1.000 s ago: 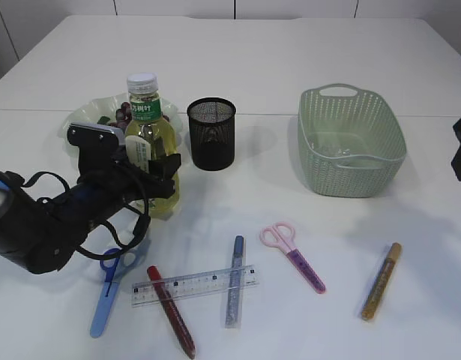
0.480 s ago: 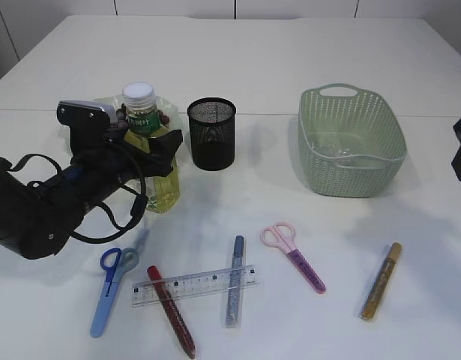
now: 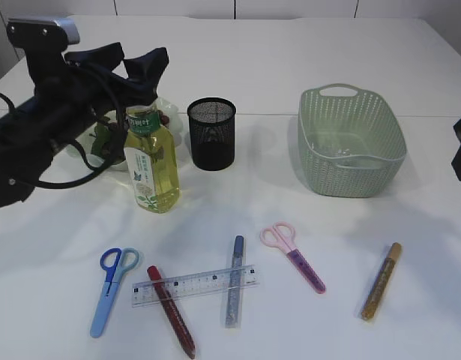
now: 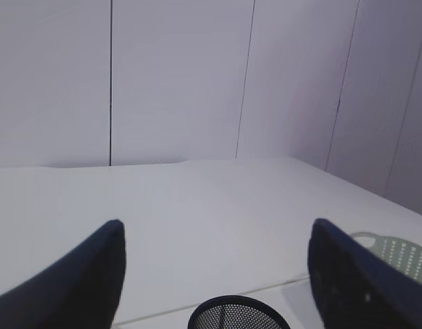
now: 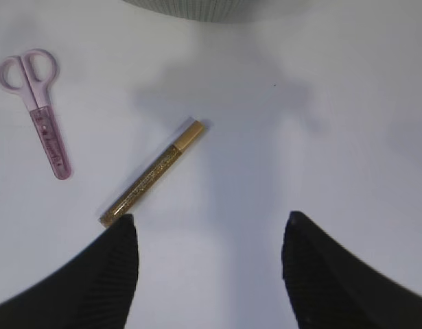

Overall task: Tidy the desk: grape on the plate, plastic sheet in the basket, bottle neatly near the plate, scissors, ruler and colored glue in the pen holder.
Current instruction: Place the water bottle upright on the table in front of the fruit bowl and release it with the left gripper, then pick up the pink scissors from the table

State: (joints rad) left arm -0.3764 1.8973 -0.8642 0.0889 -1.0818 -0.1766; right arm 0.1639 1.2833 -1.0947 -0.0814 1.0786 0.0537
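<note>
Standing upright beside the plate (image 3: 80, 124), bottle (image 3: 150, 169) looks placed; left gripper (image 3: 133, 64) hovers above, spread wide and empty, clearing it.

- The left gripper (image 3: 133, 71) is seen raised above the bottle (image 3: 151, 163), jaws spread, nothing held.
- The bottle is stood upright beside the plate (image 3: 170, 120).
- The pen holder (image 3: 211, 133) is flanked by the basket (image 3: 350, 140).
- Scissors, ruler (image 3: 194, 284) and glue sticks are left lying in front.
</note>
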